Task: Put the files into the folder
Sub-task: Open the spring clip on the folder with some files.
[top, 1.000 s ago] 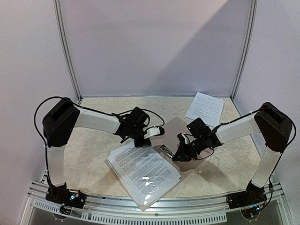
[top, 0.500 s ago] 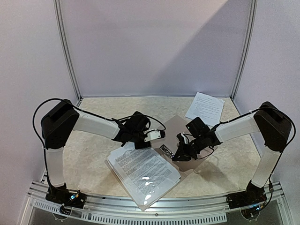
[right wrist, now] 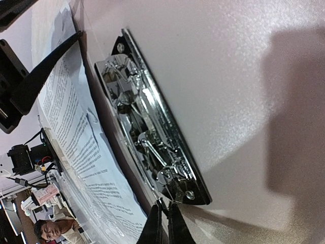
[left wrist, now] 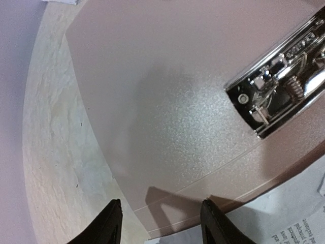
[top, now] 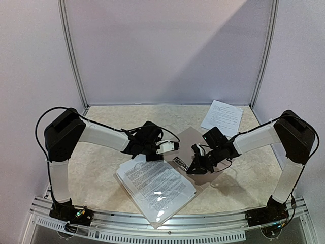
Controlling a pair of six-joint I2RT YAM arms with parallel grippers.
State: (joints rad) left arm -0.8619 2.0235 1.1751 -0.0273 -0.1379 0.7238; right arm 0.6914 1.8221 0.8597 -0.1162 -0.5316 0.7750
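The folder [top: 189,140] lies open and flat at the middle of the table [top: 101,168], its dull tan-brown panel face up and turned cornerwise to the table's edges; a chromed metal clip [right wrist: 152,127] is fixed along the panel's near-left side, its springs and rivets plain in both wrist views; just beyond that side, towards the table's near edge, rest the files [top: 155,185], a stack of white sheets dense with black print, with a glossy glare on top, and the stack's upper edge touches or slightly overlaps the tan panel; a loose sheet [top: 222,117] of the same printed kind lies apart at the far right corner of the table, clear of the folder; the left gripper [left wrist: 160,226] hangs over the left part of the tan panel, near where it meets the stack, with its two dark fingers [left wrist: 109,226] spread roughly halfway apart and nothing between them, only their shadows falling on the cover; the right gripper [right wrist: 163,223] reaches in from the right over the same panel, its fingertips pressed together with no gap, right at the near end of the metal clip; whether they pinch any part of the clip or merely stand against it cannot be told from these views.
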